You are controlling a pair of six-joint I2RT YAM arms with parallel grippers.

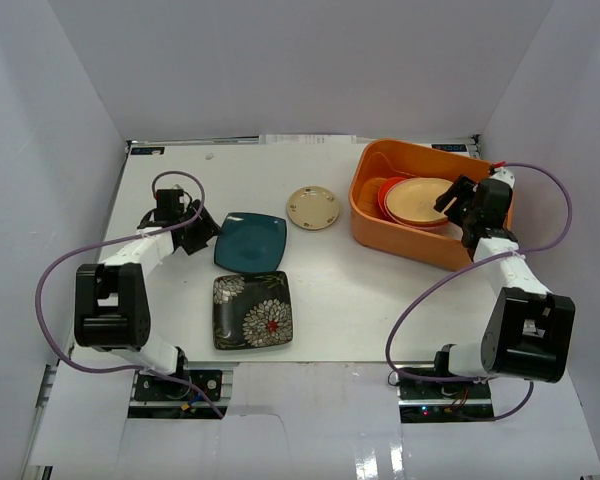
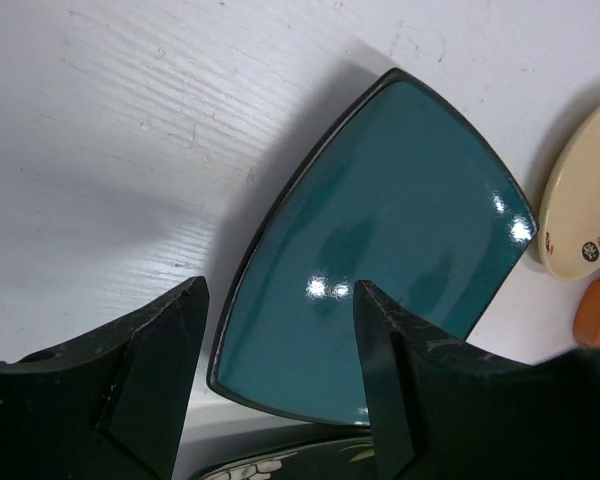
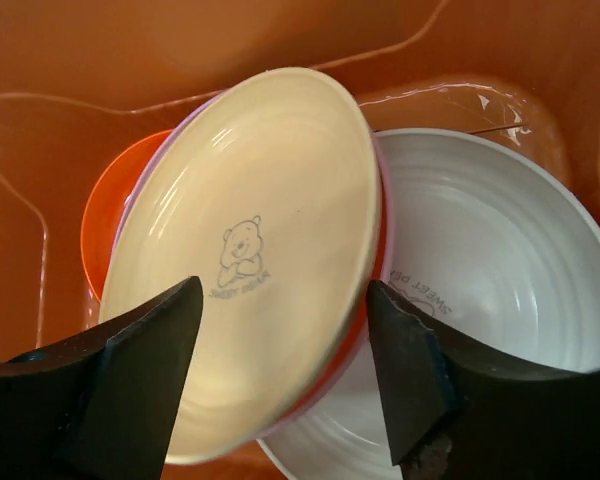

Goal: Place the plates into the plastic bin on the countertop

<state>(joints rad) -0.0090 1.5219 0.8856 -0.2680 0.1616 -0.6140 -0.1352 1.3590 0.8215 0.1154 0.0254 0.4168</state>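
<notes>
Currently, the orange plastic bin (image 1: 405, 243) stands on the white countertop (image 1: 330, 310). Inside the bin is a stack of round plates: a cream plate with a bear print (image 3: 260, 270) on top, tilted, with a pink rim and an orange-red plate (image 3: 105, 225) showing under it. A white dish (image 3: 490, 260) lies beside the stack, partly beneath it.

The right gripper (image 3: 280, 370) hangs over the bin above the cream plate, jaws apart, gripping nothing.

Just left of the bin lies a small tan plate (image 1: 314, 208). Further left is the square dark teal plate (image 1: 251, 241), and nearer the arm bases the square black floral plate (image 1: 252, 309).

The left gripper (image 2: 280, 370) is at the teal plate's edge farthest from the bin. Its jaws are apart and straddle that edge; contact is unclear from this angle.
</notes>
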